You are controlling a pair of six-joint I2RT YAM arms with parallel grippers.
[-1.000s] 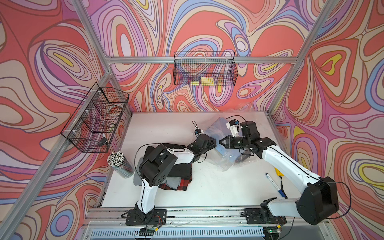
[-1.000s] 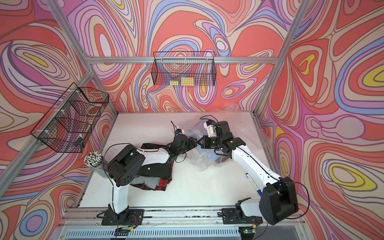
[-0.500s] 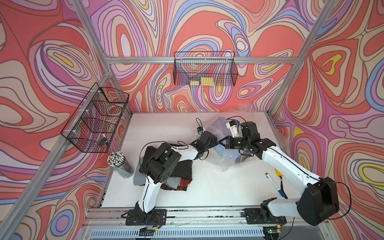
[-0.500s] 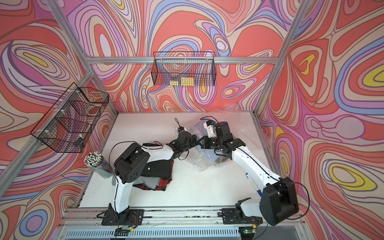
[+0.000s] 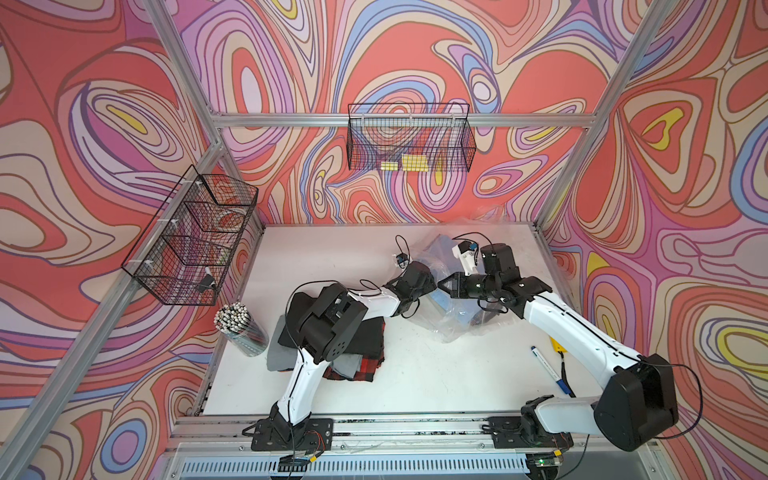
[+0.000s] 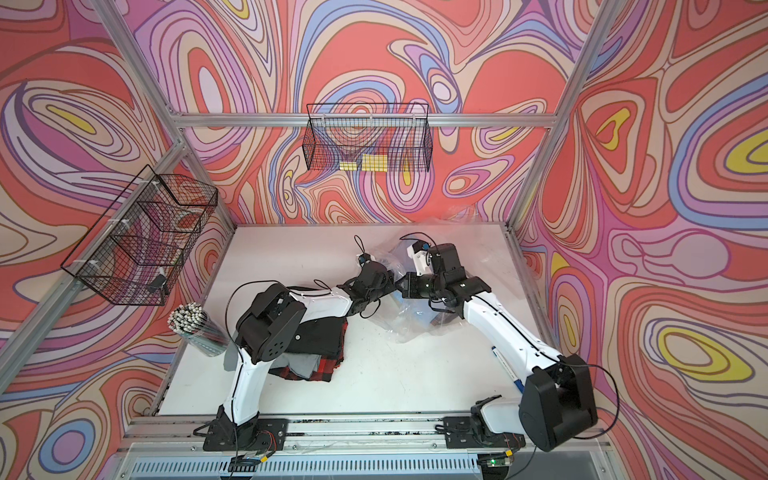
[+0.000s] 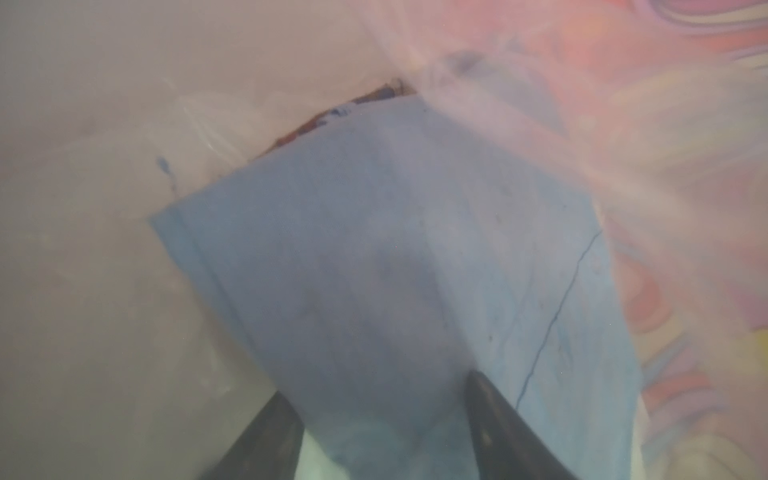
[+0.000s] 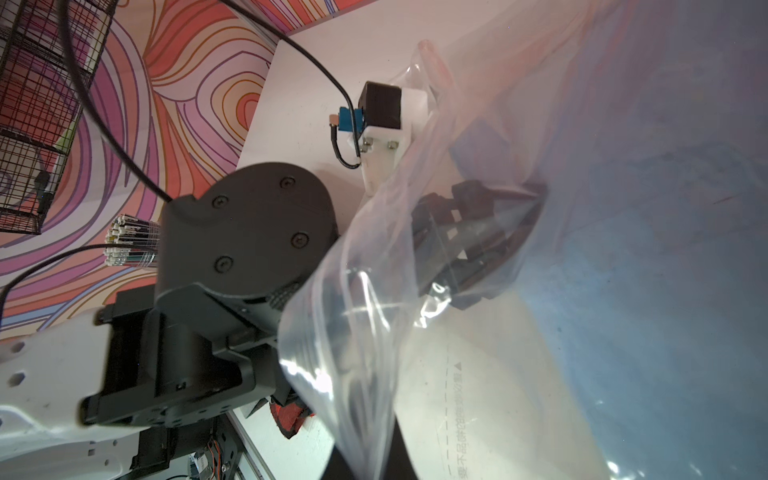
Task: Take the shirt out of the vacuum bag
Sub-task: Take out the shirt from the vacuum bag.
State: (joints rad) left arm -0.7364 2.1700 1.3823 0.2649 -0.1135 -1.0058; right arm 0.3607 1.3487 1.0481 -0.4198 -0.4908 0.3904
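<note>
Shirt [image 7: 374,270], blue and folded flat, lay inside the bag [image 5: 453,328], which sprawled on the far right part of the table [image 5: 332,257]. The left gripper [image 7: 378,386] had pushed a little deeper into the bag's mouth than a second before, when it sat at the rim. Its jaws stood apart with the shirt's near end between them, and whether they already pressed the cloth could not be told. The right gripper [image 5: 443,286] had not shifted: it was clamped on an edge of the mouth, holding it open. By my reading that put the task at the grasp itself, with the pull-out not yet done and the shirt still in the bag. The cloth looked soft and matte, a fine weave with a straight stitched hem, a crisp fold and one loose dark thread, so it would likely bunch rather than slide out as a slab. The bag was thin, glossy, see-through film, creased and puffed. It caught white glare, carried a printed dashed line and small characters, and hazed the left wrist view. Under the left arm a pile [image 5: 365,345] of dark, grey and red plaid clothes lay flat, and a marker [image 5: 548,368] lay beside the right arm.
</note>
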